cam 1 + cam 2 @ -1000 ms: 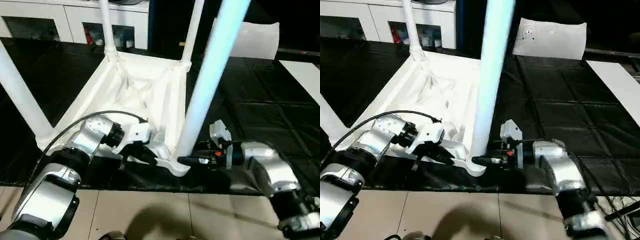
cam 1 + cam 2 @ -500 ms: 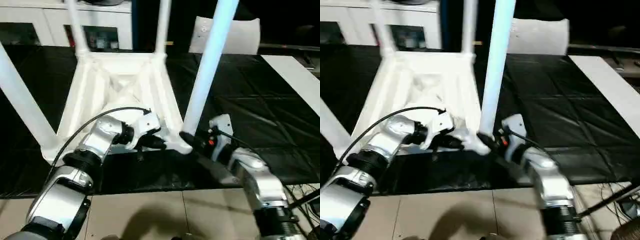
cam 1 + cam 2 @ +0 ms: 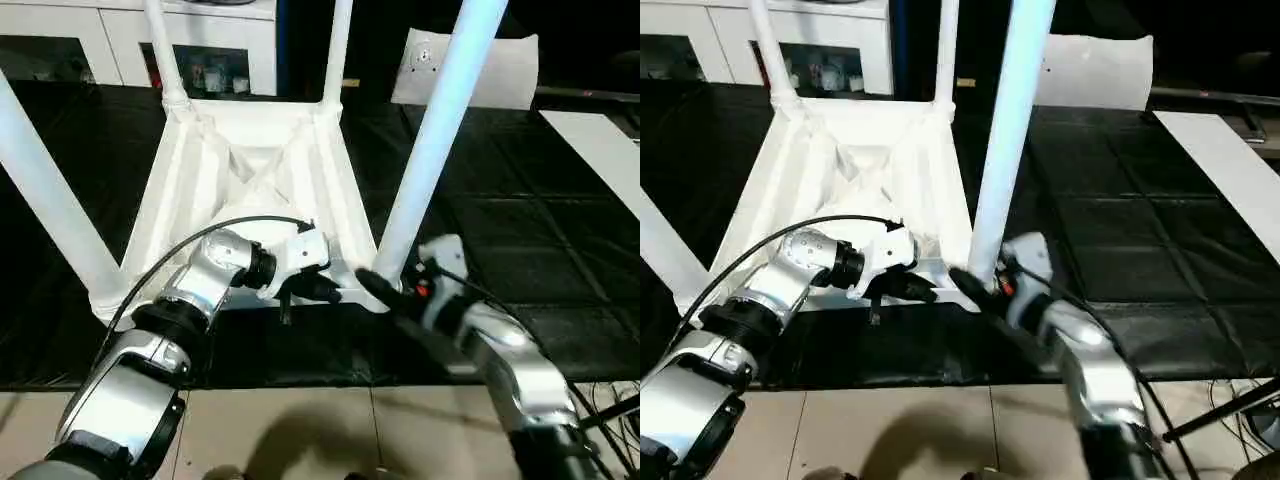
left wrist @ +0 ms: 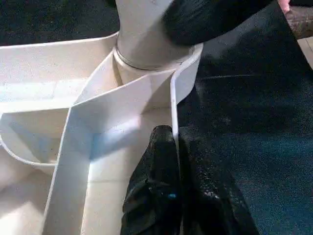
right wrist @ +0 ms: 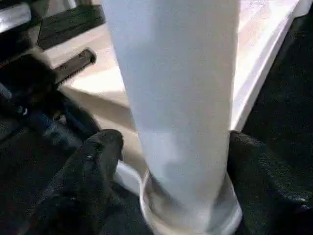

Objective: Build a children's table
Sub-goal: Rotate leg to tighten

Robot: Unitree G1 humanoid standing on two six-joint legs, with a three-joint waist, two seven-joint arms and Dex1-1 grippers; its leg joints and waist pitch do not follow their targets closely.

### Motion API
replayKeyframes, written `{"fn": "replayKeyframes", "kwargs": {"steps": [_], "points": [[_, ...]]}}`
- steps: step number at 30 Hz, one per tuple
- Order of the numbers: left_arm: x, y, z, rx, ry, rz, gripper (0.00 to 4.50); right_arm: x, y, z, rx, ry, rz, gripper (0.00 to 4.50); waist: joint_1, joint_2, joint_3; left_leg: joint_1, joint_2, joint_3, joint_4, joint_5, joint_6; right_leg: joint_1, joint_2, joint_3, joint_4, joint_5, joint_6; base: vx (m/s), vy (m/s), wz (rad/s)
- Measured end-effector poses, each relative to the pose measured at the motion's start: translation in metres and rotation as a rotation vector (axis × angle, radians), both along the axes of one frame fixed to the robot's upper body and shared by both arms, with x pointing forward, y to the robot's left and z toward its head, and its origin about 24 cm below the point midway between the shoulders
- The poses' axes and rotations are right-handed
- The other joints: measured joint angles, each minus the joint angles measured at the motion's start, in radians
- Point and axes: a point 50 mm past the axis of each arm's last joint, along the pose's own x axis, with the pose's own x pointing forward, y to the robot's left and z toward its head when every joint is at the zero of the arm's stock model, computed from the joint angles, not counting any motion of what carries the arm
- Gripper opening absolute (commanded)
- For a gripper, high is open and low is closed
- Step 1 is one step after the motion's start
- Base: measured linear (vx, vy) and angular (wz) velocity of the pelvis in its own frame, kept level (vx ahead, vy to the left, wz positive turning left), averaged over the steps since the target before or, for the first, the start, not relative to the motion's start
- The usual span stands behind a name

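Upturned white tabletop lying on a black-covered table, four tube legs standing in corner sockets, near rim pinched by left tool, near-right leg straddled by right tool with fingers spread wide, white cabinet behind

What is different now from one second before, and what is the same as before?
The right gripper has swung from the side of the near leg to its near side at the base, fingers now apart around it. The left gripper stays shut on the tabletop rim. All four legs remain standing in their sockets.
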Motion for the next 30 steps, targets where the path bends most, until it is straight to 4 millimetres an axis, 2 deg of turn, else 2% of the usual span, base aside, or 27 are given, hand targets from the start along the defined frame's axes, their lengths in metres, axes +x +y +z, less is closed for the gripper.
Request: {"fn": "replayKeyframes", "kwargs": {"steps": [2, 4, 7, 11, 15, 19, 22, 24, 26, 28, 30], "points": [[0.000, -0.001, 0.000, -0.007, -0.001, 0.002, 0.00, -0.007, -0.016, 0.000, -0.010, -0.002, -0.001, 3.82, 0.003, 0.000, 0.000, 0.000, 0.000, 0.000, 0.000, 0.000, 0.000, 0.000, 0.000, 0.000, 0.000, 0.000, 0.000, 0.000, 0.000, 0.00], [0.001, 0.001, 0.001, -0.035, 0.000, 0.021, 0.44, -0.013, -0.026, 0.005, -0.002, -0.018, 0.016, 4.08, 0.000, 0.001, 0.000, 0.000, 0.000, 0.000, 0.000, 0.000, 0.000, 0.000, 0.000, 0.000, 0.000, 0.000, 0.000, 0.000, 0.000, 0.00], [0.003, -0.003, 0.010, -0.159, -0.017, 0.051, 0.66, -0.024, -0.038, 0.012, 0.001, -0.014, 0.081, 4.29, 0.002, 0.000, 0.000, 0.001, 0.000, 0.000, 0.001, 0.000, 0.000, 0.002, 0.000, 0.000, 0.000, 0.000, 0.000, 0.000, 0.000, 0.00], [0.005, -0.002, 0.021, -0.235, -0.036, 0.078, 0.97, -0.036, -0.042, 0.021, 0.043, 0.016, 0.175, 4.50, 0.003, 0.000, 0.000, 0.001, 0.000, 0.000, 0.001, -0.001, -0.002, 0.006, 0.000, 0.000, 0.000, 0.001, 0.001, 0.000, 0.000, 0.00], [-0.001, 0.004, 0.030, -0.356, -0.011, 0.126, 1.28, -0.044, -0.029, 0.037, 0.146, 0.016, 0.256, 4.50, -0.001, 0.002, -0.001, 0.002, 0.001, -0.001, 0.001, -0.001, -0.002, 0.006, 0.000, 0.000, 0.000, 0.001, 0.001, 0.000, 0.000, 0.00], [-0.023, 0.020, 0.022, -0.416, 0.042, 0.211, 1.49, -0.036, -0.003, 0.054, 0.245, -0.060, 0.273, 4.50, -0.011, 0.004, -0.001, 0.003, 0.002, -0.001, 0.001, -0.001, -0.002, 0.004, 0.001, 0.000, 0.001, 0.002, 0.000, 0.000, 0.000, 0.00], [-0.040, 0.031, 0.013, -0.430, 0.074, 0.288, 1.71, -0.027, 0.008, 0.062, 0.274, -0.097, 0.251, 4.50, -0.012, 0.004, -0.001, 0.004, 0.002, -0.001, 0.001, -0.001, -0.003, 0.003, 0.001, 0.000, 0.000, 0.002, 0.000, 0.000, 0.000, 0.00], [-0.049, 0.036, 0.012, -0.435, 0.078, 0.322, 1.96, -0.024, 0.010, 0.063, 0.282, -0.106, 0.229, 4.50, -0.007, 0.003, -0.001, 0.003, 0.002, 0.000, 0.001, -0.001, -0.003, 0.003, 0.001, 0.000, -0.002, 0.001, 0.001, 0.000, 0.000, 0.00], [-0.063, 0.042, 0.011, -0.443, 0.072, 0.361, 2.04, -0.018, 0.013, 0.064, 0.289, -0.111, 0.198, 4.50, -0.013, 0.003, -0.001, 0.004, 0.002, -0.001, 0.000, -0.001, -0.002, 0.004, 0.001, 0.002, -0.002, 0.001, 0.001, 0.000, 0.000, 0.00], [-0.085, 0.046, 0.004, -0.447, 0.101, 0.427, 2.20, -0.010, 0.015, 0.065, 0.265, -0.127, 0.143, 4.50, -0.021, 0.003, -0.001, 0.004, 0.002, -0.001, 0.000, -0.001, -0.002, 0.004, 0.001, 0.002, -0.004, 0.000, 0.002, 0.000, 0.000, 0.00], [-0.094, 0.047, 0.001, -0.443, 0.112, 0.456, 2.30, -0.002, 0.011, 0.064, 0.232, -0.142, 0.074, 4.50, -0.022, 0.002, 0.000, 0.003, 0.002, -0.001, 0.000, -0.001, -0.003, 0.003, 0.001, 0.001, -0.004, -0.002, 0.007, 0.000, 0.000, 0.00]]}}
